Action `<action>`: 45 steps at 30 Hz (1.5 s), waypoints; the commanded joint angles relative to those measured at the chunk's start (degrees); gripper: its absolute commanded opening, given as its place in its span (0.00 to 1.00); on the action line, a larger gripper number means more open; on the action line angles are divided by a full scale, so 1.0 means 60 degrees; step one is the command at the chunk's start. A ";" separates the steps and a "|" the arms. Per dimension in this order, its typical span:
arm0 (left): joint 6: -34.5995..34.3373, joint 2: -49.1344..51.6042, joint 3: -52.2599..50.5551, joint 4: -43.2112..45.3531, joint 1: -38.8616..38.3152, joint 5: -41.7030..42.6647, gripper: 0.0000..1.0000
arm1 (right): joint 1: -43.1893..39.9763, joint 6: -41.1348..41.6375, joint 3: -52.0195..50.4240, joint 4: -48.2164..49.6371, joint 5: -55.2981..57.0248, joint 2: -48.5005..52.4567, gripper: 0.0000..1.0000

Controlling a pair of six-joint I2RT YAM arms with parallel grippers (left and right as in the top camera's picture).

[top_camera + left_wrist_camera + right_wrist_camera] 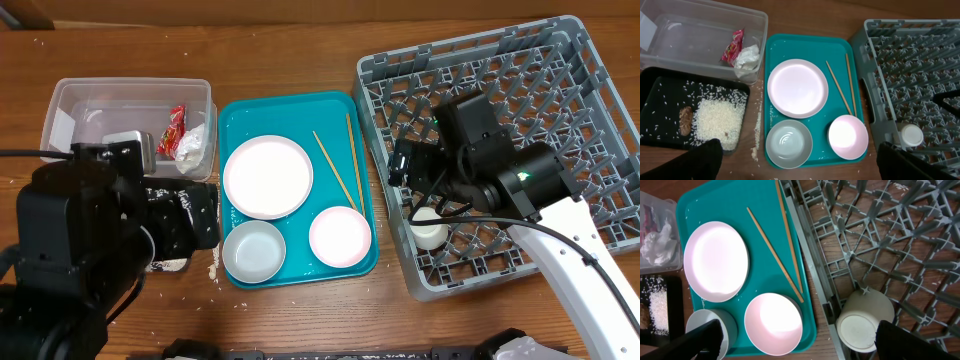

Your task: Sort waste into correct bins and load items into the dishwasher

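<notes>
Right jaws spread wide, cup (pixel 865 321) bottom-up between them, inside rack (pixel 900 245) just beside its wall, free grid floor beyond, left jaws spread wide, tray (pixel 805 46) edge between them.

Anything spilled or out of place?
Yes. Some rice lies strewn on the table, in the gap between the black tray and the teal tray, outside either bin.

light: bright, even — soft shadows | glare: plate (pixel 797 87) washed out | focus: sharp — all views
</notes>
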 commanded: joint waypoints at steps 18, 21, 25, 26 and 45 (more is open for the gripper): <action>0.2455 -0.6160 -1.0065 1.0316 0.0149 0.0871 1.00 | -0.0022 -0.0025 0.0029 0.0029 -0.0011 -0.0007 1.00; 0.2455 -0.7664 -1.1876 1.1387 0.0153 0.1045 1.00 | -0.0022 -0.0025 0.0029 0.0029 -0.0011 -0.0007 1.00; 0.2466 -0.9577 -1.4083 1.2648 0.0157 0.1045 1.00 | -0.0022 -0.0025 0.0029 0.0029 -0.0011 -0.0007 1.00; 0.2466 -0.9763 -1.4327 1.2786 0.0171 0.1045 1.00 | -0.0022 -0.0025 0.0029 0.0029 -0.0011 -0.0007 1.00; 0.2390 -1.0043 -1.7030 1.3883 0.0233 0.1257 1.00 | -0.0022 -0.0025 0.0029 0.0025 -0.0011 -0.0007 1.00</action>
